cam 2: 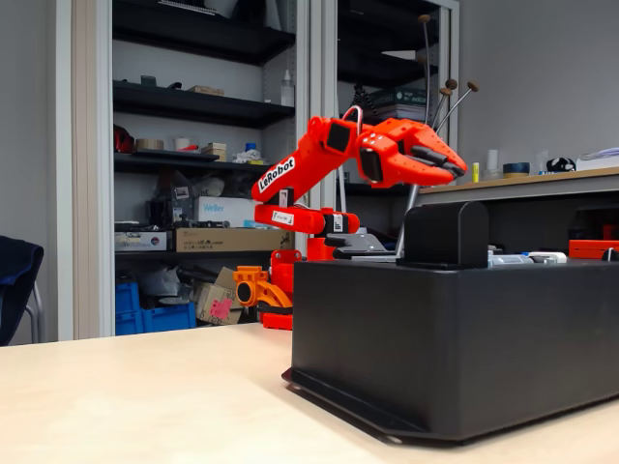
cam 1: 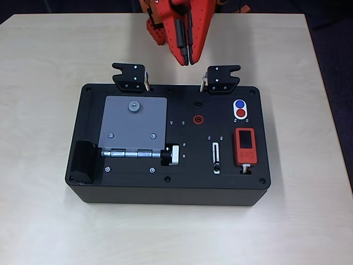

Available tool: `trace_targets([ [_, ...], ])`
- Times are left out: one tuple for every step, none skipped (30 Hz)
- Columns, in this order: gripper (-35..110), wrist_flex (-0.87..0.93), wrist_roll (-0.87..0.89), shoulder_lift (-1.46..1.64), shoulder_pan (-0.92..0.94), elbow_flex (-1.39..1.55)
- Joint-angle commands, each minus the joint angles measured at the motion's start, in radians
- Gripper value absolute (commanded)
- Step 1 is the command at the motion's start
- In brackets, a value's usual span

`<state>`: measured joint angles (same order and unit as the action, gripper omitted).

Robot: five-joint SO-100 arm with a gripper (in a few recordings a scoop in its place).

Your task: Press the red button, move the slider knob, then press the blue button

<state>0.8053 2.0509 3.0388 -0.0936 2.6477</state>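
Black box: sits on the pale wooden table, its top panel carrying all the controls; in the fixed view it shows as a plain dark side wall.
Grey plate: left part of the panel, hinged along its near edge, with a silver-and-black cylindrical knob at the hinge's right end.
Slider knob: right of centre, a tiny dark nub low in its white-rimmed slot (close to the near end).
Blue button: far right part of the panel, in a white oval bezel.
Red button: same bezel, touching distance on the near side of the blue one, just beyond the orange-red module.
Gripper: orange, hovering beyond the box's far edge in the overhead view, fingers pressed together, holding nothing; in the fixed view it hangs above the box.
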Motion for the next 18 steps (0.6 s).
trace_targets([
  [0, -0.014, 0.009, 0.054, 0.015, 0.032],
  [0, -0.021, 0.005, 0.069, 0.021, 0.049],
  [0, -0.032, -0.002, 0.087, 0.028, 0.067],
  [0, -0.043, -0.003, 0.104, 0.032, 0.091],
  [0, -0.052, -0.005, 0.126, 0.037, 0.115],
  [0, -0.06, -0.005, 0.147, 0.04, 0.14],
  [0, -0.067, -0.005, 0.173, 0.041, 0.166],
  [0, -0.074, -0.005, 0.198, 0.044, 0.19],
  [0, -0.081, -0.006, 0.225, 0.046, 0.218],
  [0, -0.086, -0.008, 0.252, 0.049, 0.239],
  [0, -0.086, -0.012, 0.278, 0.052, 0.259],
  [0, -0.092, -0.015, 0.291, 0.055, 0.279],
  [0, -0.094, -0.026, 0.293, 0.057, 0.284],
  [0, -0.097, -0.038, 0.295, 0.06, 0.285],
  [0, -0.1, -0.041, 0.295, 0.061, 0.287],
  [0, -0.11, -0.043, 0.295, 0.063, 0.291],
  [0, -0.132, -0.048, 0.293, 0.063, 0.299],
  [0, -0.161, -0.048, 0.293, 0.063, 0.311],
])
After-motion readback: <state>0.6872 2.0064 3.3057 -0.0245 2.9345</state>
